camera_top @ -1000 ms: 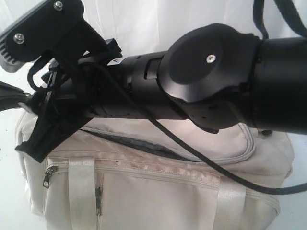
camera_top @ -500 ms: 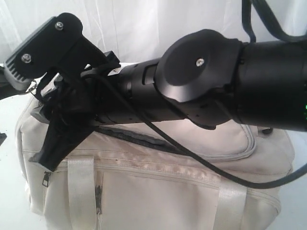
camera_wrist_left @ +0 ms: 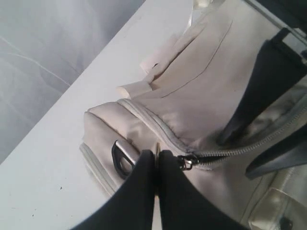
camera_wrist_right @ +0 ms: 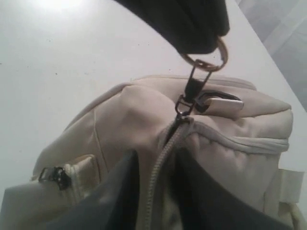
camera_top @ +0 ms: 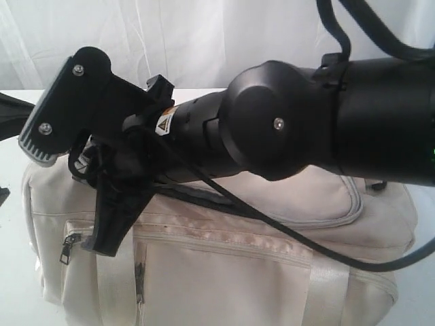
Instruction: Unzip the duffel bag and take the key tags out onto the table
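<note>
We see the duffel bag [camera_top: 258, 272] lying on the white bench [camera_wrist_left: 62, 158]. Our left gripper [camera_wrist_left: 156, 155] has its jaws clenched on the zipper pull [camera_wrist_right: 193, 88] at the bag's end. On our right gripper [camera_wrist_right: 156, 163] the jaws straddle the zipper [camera_wrist_left: 225, 153]; we cannot tell whether they grip fabric.

The exterior camera is facing the side of the bag [camera_top: 224, 272] at close range. Both wrist cameras are looking down closely, sharing its zipper pull [camera_wrist_left: 186, 162].
</note>
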Available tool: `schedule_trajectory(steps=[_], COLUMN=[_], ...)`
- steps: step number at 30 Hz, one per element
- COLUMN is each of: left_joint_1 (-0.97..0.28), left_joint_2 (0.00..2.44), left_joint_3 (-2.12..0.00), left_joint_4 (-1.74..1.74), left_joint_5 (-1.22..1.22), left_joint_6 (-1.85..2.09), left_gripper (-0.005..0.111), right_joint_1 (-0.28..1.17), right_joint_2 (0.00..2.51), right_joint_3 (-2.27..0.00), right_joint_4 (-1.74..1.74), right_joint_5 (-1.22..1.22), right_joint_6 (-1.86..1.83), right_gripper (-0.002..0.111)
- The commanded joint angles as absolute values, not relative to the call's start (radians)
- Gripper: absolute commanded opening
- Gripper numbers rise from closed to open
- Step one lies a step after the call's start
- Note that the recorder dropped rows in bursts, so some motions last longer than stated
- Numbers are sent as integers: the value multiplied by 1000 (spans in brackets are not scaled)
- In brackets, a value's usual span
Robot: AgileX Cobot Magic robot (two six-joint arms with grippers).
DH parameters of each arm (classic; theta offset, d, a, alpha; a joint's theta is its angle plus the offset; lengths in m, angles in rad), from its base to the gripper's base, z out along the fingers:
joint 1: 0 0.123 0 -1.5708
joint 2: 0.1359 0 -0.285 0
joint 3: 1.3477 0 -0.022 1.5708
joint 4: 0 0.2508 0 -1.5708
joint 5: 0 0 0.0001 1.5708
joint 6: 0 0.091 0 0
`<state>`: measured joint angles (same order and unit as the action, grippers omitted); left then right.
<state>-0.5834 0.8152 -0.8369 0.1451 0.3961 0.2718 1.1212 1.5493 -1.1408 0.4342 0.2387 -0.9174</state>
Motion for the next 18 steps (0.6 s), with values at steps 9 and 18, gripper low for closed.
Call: schedule_trajectory(steps=[9, 18], left_joint_1=[-581, -581], left_joint_2=[803, 803], left_joint_3=[-845, -845], left_joint_4=[144, 135], left_joint_5=[366, 366], left_joint_6=[266, 266], left_gripper=[0, 0], right_joint_1=[1084, 1075], right_joint_2=[1526, 1526], right_joint_3=[-1145, -1145], right_joint_4=[217, 213], right_joint_5=[253, 239], right_joint_6=[-735, -729], right_gripper=[26, 15])
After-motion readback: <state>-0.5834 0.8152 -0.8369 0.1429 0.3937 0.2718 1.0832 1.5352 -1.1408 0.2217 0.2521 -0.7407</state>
